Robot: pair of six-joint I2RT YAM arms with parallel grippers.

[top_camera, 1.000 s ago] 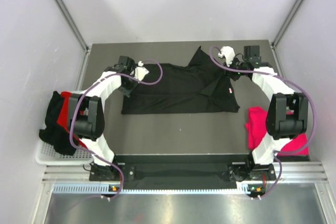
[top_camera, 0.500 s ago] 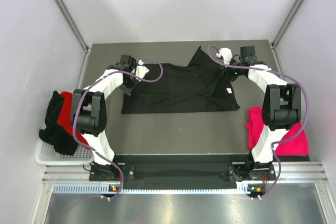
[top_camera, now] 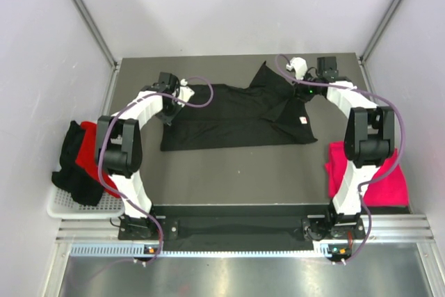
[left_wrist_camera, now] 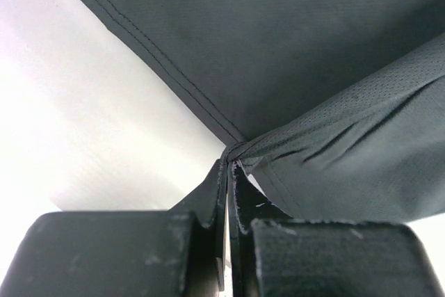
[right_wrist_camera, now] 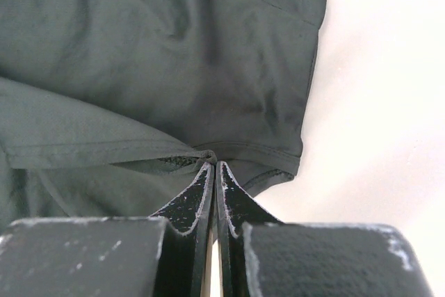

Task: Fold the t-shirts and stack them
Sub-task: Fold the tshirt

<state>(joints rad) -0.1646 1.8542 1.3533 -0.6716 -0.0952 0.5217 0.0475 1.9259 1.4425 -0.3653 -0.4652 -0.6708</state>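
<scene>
A black t-shirt (top_camera: 236,116) with a small white tag (top_camera: 304,119) lies spread across the middle of the table, one sleeve poking up at the far side. My left gripper (top_camera: 171,106) is shut on its left edge; the left wrist view shows the hem bunched between the fingertips (left_wrist_camera: 228,165). My right gripper (top_camera: 304,95) is shut on its right side; the right wrist view shows a fold of the cloth (right_wrist_camera: 139,67) pinched at the fingertips (right_wrist_camera: 212,161). A pink t-shirt (top_camera: 368,179) lies at the right edge of the table.
A white wire basket (top_camera: 62,206) hangs off the table's left edge with black and red shirts (top_camera: 80,158) draped over it. Grey walls with metal rails close in the table on three sides. The arm bases stand at the near edge.
My right gripper has shifted slightly toward the far side, drawing the shirt's right end and near hem a little away from me. The left gripper has barely moved. Both stay shut on the shirt.
</scene>
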